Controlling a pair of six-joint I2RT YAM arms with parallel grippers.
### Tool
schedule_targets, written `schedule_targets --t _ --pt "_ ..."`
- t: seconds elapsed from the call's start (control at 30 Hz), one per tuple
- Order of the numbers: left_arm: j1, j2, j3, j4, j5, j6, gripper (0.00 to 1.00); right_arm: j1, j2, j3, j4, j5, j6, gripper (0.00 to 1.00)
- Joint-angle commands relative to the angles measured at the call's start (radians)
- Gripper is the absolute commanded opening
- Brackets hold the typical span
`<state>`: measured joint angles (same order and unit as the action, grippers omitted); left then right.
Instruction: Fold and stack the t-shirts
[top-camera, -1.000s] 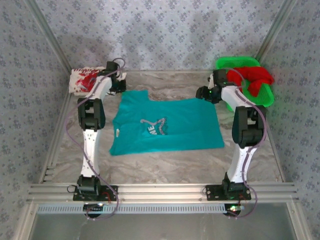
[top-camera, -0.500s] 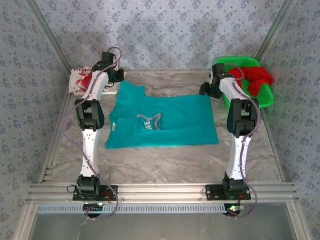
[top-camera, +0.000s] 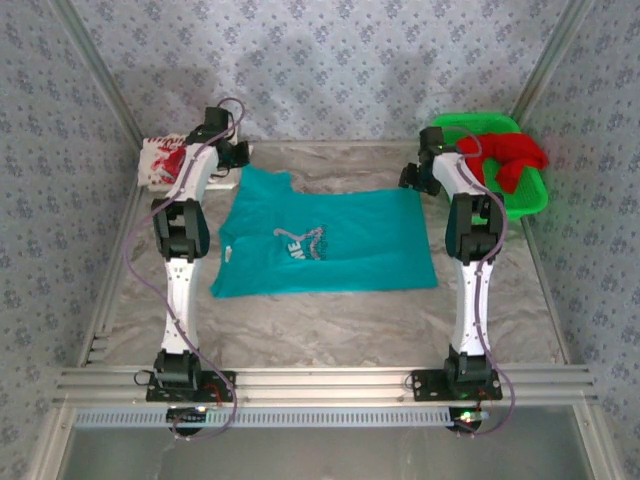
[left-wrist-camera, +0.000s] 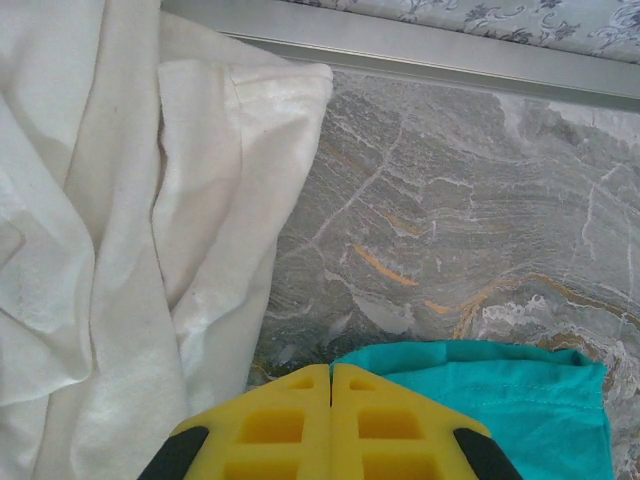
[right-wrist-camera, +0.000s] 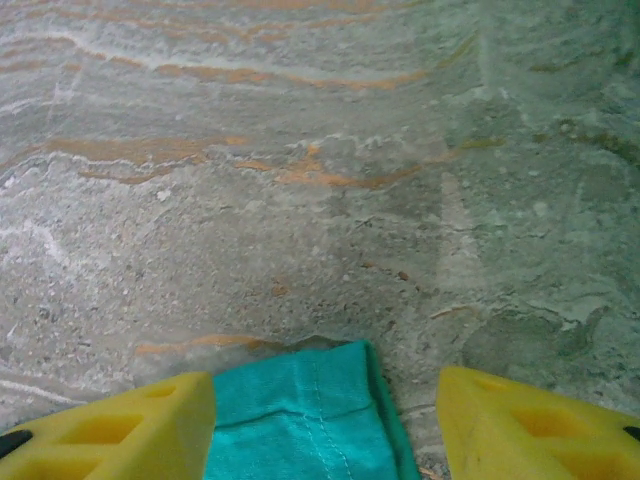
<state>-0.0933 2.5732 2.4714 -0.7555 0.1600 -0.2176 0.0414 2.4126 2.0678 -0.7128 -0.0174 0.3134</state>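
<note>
Presently, the teal t-shirt (top-camera: 330, 245), spread on the table (top-camera: 330, 320), is pinched at one far corner by the closed left gripper (left-wrist-camera: 331, 370), the right gripper (right-wrist-camera: 325, 380) being parted, so it could be skewed by one-sided pulling.

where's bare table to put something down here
Widest: the near table strip between the teal t-shirt and the arm bases. A narrower strip runs beyond it by the back wall. Far corners crowded: white t-shirt left, green basket right.
</note>
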Motion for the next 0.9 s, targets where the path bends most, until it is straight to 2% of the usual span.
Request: schedule_targets --t 0.0,0.17,0.3,0.5,0.57,0.73,0.87 --pt "0.005 0.005 0.003 0.003 -0.004 0.003 0.00 -0.005 0.040 0.058 -0.042 -0.004 0.058 0.62" --pt "0.004 0.007 -0.009 0.015 0.007 -0.003 0.00 -0.006 0.068 0.060 -0.027 -0.104 0.114 0.57" --pt "0.004 0.007 -0.011 0.019 0.014 -0.009 0.00 -0.006 0.081 0.060 -0.004 -0.111 0.142 0.53" --pt "0.004 0.007 -0.009 0.030 0.021 -0.012 0.00 -0.007 0.089 0.063 0.010 -0.150 0.159 0.30" --pt "0.004 0.006 -0.008 0.030 0.022 -0.014 0.00 -0.007 0.085 0.066 0.009 -0.153 0.158 0.19" --pt "0.004 0.005 0.010 0.039 0.055 -0.017 0.00 -0.005 0.054 0.069 0.017 -0.156 0.167 0.02" --pt "0.001 -0.003 0.043 0.041 0.091 -0.013 0.00 0.000 0.010 0.062 0.041 -0.151 0.169 0.00"
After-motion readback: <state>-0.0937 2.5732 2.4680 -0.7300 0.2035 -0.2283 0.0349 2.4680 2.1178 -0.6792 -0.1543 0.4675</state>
